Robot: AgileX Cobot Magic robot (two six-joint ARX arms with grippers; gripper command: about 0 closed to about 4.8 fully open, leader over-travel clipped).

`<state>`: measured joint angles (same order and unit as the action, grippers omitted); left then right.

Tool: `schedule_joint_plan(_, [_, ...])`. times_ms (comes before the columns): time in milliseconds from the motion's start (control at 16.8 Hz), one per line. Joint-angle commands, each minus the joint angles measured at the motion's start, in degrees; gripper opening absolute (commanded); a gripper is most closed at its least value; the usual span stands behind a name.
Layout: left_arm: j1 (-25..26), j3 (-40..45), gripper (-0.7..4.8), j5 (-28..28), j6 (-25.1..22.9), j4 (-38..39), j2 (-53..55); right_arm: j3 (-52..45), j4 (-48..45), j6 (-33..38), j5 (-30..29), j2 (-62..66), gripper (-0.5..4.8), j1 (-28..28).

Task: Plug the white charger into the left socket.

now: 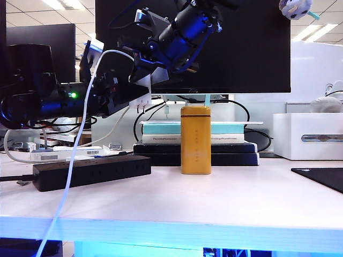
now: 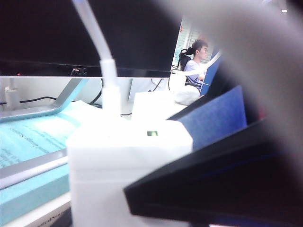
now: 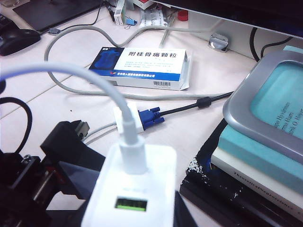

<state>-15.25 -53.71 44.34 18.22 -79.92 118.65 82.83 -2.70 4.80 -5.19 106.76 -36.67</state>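
white charger (image 1: 140, 99) midair between left claw (image 1: 130, 95), right claw (image 1: 146, 80)

We note a tall yellow rectangular tin (image 1: 195, 139) upright mid-desk, before stacked teal and black books (image 1: 161, 140). White box with grey slot (image 1: 308, 136) sits at right rear edge.

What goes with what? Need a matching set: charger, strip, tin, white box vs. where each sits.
Things:
1. charger
2. strip
3. tin
4. white box

Places:
A. upright, mid table, in front of the books
B. lying flat at the table's left
C. far right in the exterior view
D. in the air, off the table

Pairs: 1-D, 2-B, 3-A, 4-C

The left tool and right tool are both up at the left, at the charger.
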Motion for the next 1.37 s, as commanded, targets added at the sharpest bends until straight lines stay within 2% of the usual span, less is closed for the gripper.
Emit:
schedule_joint_plan(60, [0.11, -0.15, 2.45, 0.48, 0.22, -1.53, -0.55, 0.20, -0.57, -0.31, -0.94, -0.42, 1.08, -0.09])
schedule_joint_plan(179, [0.11, -0.15, 2.54, 0.50, 0.20, -1.55, -0.55, 0.20, -0.52, -0.31, -0.94, -0.42, 1.08, -0.09])
schedule_joint_plan(238, [0.11, -0.15, 3.19, 0.52, 0.20, -1.53, -0.55, 0.20, -0.55, -0.33, -0.92, -0.42, 1.08, -0.09])
schedule_joint_plan(298, [0.13, -0.15, 4.24, 0.39, -0.04, -1.53, -0.55, 0.20, -0.55, -0.37, -0.92, -0.42, 1.08, -0.09])
schedule_joint_plan(358, [0.24, -0.15, 4.79, 0.44, -1.16, -1.53, -0.55, 0.20, -0.57, -0.79, -0.90, -0.42, 1.08, -0.07])
schedule_joint_plan(477, [1.07, -0.15, 4.79, 1.46, -1.31, -0.94, -0.70, 0.20, -0.70, -0.81, -0.90, -0.46, 1.08, 0.09])
schedule_joint_plan(715, [6.12, -0.15, 4.79, 9.66, -0.37, -0.72, -1.36, 0.20, -0.92, -0.79, -0.90, -0.50, 1.07, 0.42])
schedule_joint_plan(953, [9.70, -0.15, 4.79, 9.92, 0.98, -0.26, -4.63, 0.20, -2.71, -0.76, -0.90, -0.48, 1.07, 0.42])
schedule_joint_plan(1073, [11.06, -0.15, 4.79, 9.66, 3.45, -0.07, -6.60, 0.20, -4.52, -0.74, -0.90, 0.02, 1.07, 0.35])
schedule_joint_plan(1192, [12.74, -0.15, 4.29, 9.46, 6.38, 0.79, -8.63, 0.20, -5.55, -0.74, -0.90, 1.66, 1.07, 0.26])
schedule_joint_plan(1251, [13.44, -0.15, 3.75, 9.25, 7.91, 0.87, -9.51, 0.20, -5.51, -0.72, -0.92, 2.60, 1.07, 0.24])
schedule_joint_plan(1371, [14.40, -0.15, 3.58, 8.87, 10.58, 1.60, -11.32, 0.17, -5.29, -0.70, -0.98, 4.63, 1.07, 0.17])
